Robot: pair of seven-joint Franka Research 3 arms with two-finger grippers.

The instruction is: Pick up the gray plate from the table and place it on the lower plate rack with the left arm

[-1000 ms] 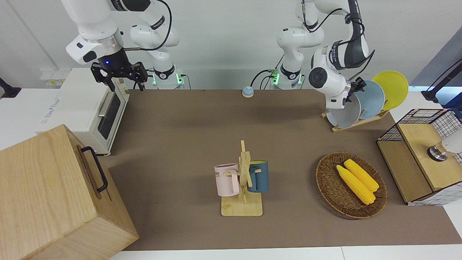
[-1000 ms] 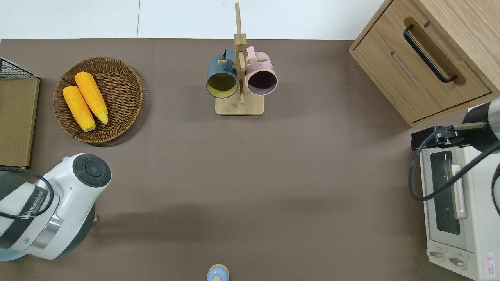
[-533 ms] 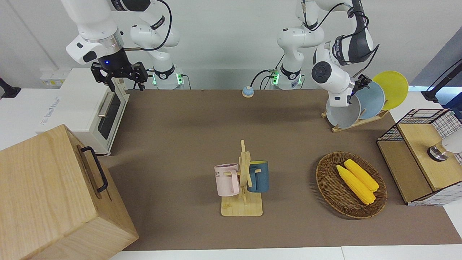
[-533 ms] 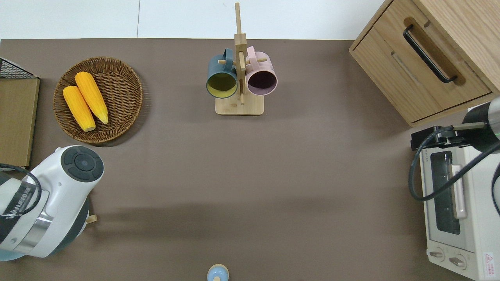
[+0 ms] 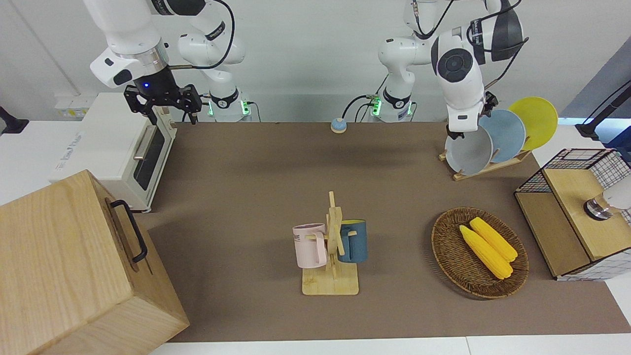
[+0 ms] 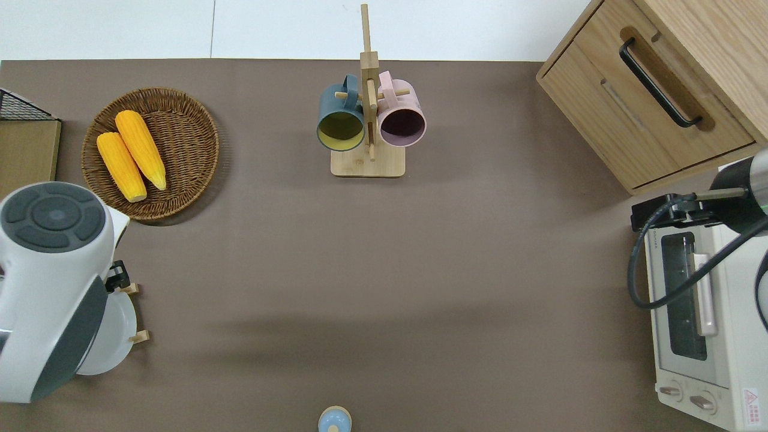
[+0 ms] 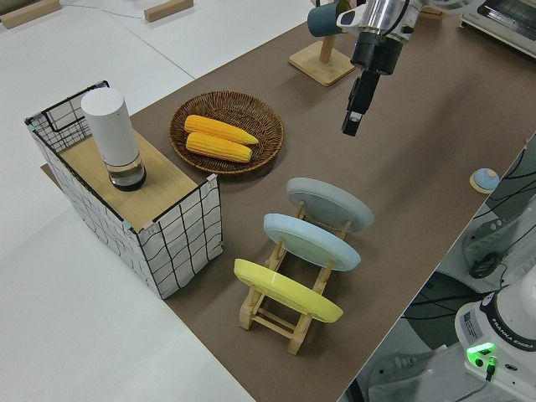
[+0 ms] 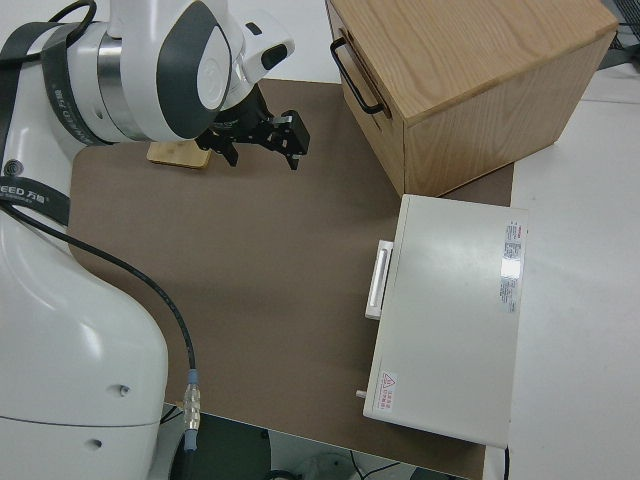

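The gray plate (image 5: 468, 153) stands on edge in the end slot of the lower plate rack (image 5: 493, 166), at the left arm's end of the table. It also shows in the left side view (image 7: 329, 203) and in the overhead view (image 6: 114, 336), partly under the arm. My left gripper (image 7: 350, 126) hangs in the air above the plate, clear of it and holding nothing. In the overhead view it is over the rack's end by the plate. My right arm is parked, its gripper (image 5: 162, 103) open and empty.
A light-blue plate (image 7: 311, 241) and a yellow plate (image 7: 285, 291) fill the rack's other slots. A wicker basket (image 5: 446, 246) with two corn cobs, a wire-and-wood box (image 5: 567, 207), a mug stand (image 5: 331, 276), a toaster oven (image 5: 113, 148) and a wooden cabinet (image 5: 64, 266) stand around.
My left arm has swung upward, lifting the gripper away from the gray plate. The plate has stayed in the rack slot. The right arm has not moved.
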